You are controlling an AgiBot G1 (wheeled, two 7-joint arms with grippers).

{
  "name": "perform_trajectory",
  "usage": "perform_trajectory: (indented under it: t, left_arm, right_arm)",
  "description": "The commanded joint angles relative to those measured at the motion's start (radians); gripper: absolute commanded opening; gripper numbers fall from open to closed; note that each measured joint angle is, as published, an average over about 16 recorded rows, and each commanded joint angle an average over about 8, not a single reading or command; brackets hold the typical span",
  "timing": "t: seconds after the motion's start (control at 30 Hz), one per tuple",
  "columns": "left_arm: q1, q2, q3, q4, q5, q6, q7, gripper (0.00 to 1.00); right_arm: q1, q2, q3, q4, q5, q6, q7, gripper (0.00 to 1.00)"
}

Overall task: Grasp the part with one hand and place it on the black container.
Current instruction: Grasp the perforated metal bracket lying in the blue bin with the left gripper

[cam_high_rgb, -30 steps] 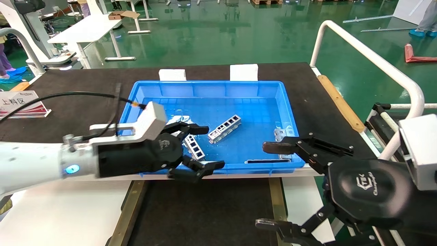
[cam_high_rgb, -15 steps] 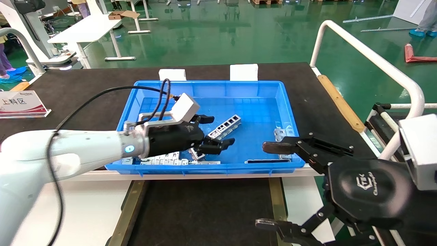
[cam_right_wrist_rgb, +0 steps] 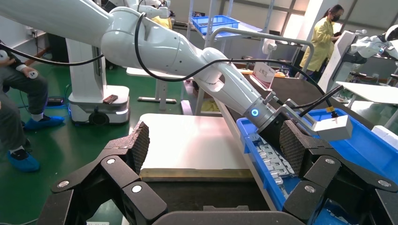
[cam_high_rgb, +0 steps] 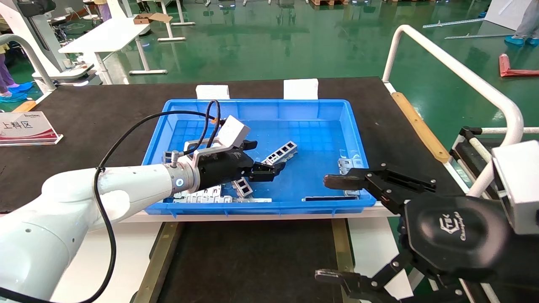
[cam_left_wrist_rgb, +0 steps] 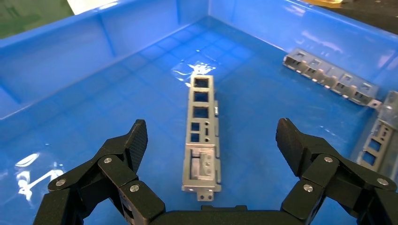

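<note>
Green workshop floor beyond; in front, a black tabletop mat (cam_high_rgb: 92,109) carries a blue crate (cam_high_rgb: 257,104). Inside the crate, mid-floor, lies the part (cam_high_rgb: 281,152), a slim silver-grey ladder-cut bar, flat on the blue floor and angled toward the far right corner. In the left wrist view the part (cam_left_wrist_rgb: 202,132) sits lengthwise between the two spread fingers, its near end just ahead of the palm, neither fingertip (cam_left_wrist_rgb: 137,140) touching it. The left gripper (cam_high_rgb: 264,160) is inside the crate, low over the floor, jaws released and straddling the part's near end.

More parts around it: one short bar (cam_high_rgb: 243,187) just beside the left gripper, a row of bars (cam_high_rgb: 198,195) along the near wall under the arm, another (cam_high_rgb: 346,165) by the right wall, and a dark flat strip (cam_high_rgb: 330,198) against the near-right wall.

The black container (cam_high_rgb: 252,261), with its brass-coloured rail (cam_high_rgb: 155,261), lies nearer than the crate, nothing on its felt floor.

The right gripper (cam_high_rgb: 332,229) hangs at near right, outside the crate, jaws spread wide, holding nothing.
</note>
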Motion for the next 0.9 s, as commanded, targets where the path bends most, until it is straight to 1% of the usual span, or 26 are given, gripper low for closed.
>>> perform_trajectory:
  t: [0.03, 0.07, 0.1, 0.13, 0.17, 0.5, 0.9]
  left_arm:
    - [0.005, 0.002, 0.007, -0.005, -0.004, -0.014, 0.006, 0.36]
    - [0.009, 0.003, 0.012, -0.009, -0.008, -0.022, 0.006, 0.23]
    - [0.013, 0.003, 0.016, -0.013, -0.012, -0.029, 0.007, 0.11]
    - [0.017, 0.003, 0.021, -0.018, -0.016, -0.036, 0.008, 0.03]
    - [0.021, 0.004, 0.025, -0.023, -0.021, -0.044, 0.009, 0.0]
    - [0.064, 0.005, 0.077, -0.069, -0.083, -0.124, 0.023, 0.0]
    - [0.092, 0.005, 0.156, -0.102, -0.166, -0.168, 0.014, 0.0]
  right_arm:
    - [0.0, 0.0, 0.0, 0.0, 0.0, 0.0, 0.0, 0.27]
    - [0.0, 0.0, 0.0, 0.0, 0.0, 0.0, 0.0, 0.15]
    - [0.0, 0.0, 0.0, 0.0, 0.0, 0.0, 0.0, 0.05]
    - [0.0, 0.0, 0.0, 0.0, 0.0, 0.0, 0.0, 0.0]
    - [0.0, 0.0, 0.0, 0.0, 0.0, 0.0, 0.0, 0.0]
    - [0.0, 0.0, 0.0, 0.0, 0.0, 0.0, 0.0, 0.0]
    - [0.0, 0.0, 0.0, 0.0, 0.0, 0.0, 0.0, 0.0]
